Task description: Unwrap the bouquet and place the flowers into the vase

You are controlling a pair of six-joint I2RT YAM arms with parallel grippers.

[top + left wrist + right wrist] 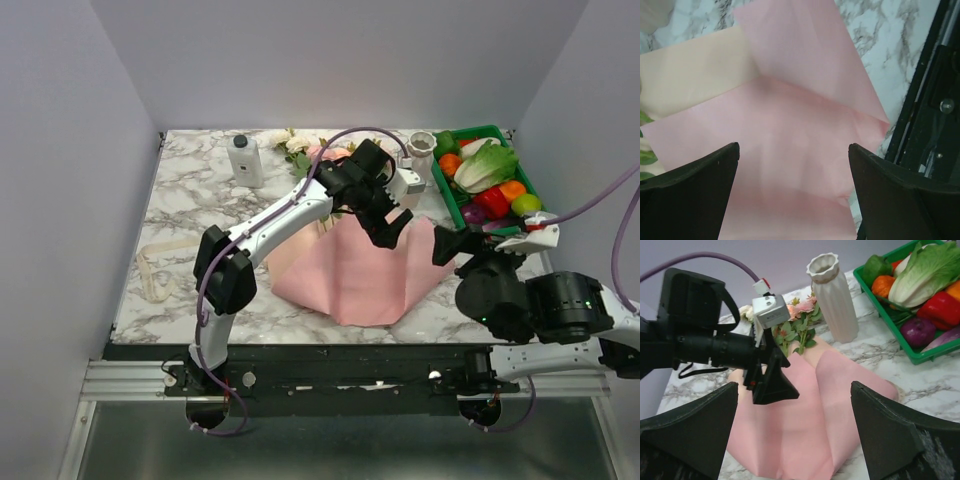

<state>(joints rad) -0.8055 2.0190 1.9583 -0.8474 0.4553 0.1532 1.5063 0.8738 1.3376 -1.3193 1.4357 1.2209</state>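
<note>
The left gripper (388, 228) hung over the pink paper (350, 280) with its jaws spread wide and nothing between them. The paper lay only partly opened out at the centre of the top view. The right gripper (452, 245), equally spread and empty, sat at the paper's right edge. The flowers (300, 152) lay at the paper's upper end, left of the upright vase (421, 152), which stood just beside the green tray (478, 130).

Left claw (792, 147) and right claw (794, 385) gape wide.

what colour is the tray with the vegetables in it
The tray is bright green, clearest in the right wrist view.
</note>
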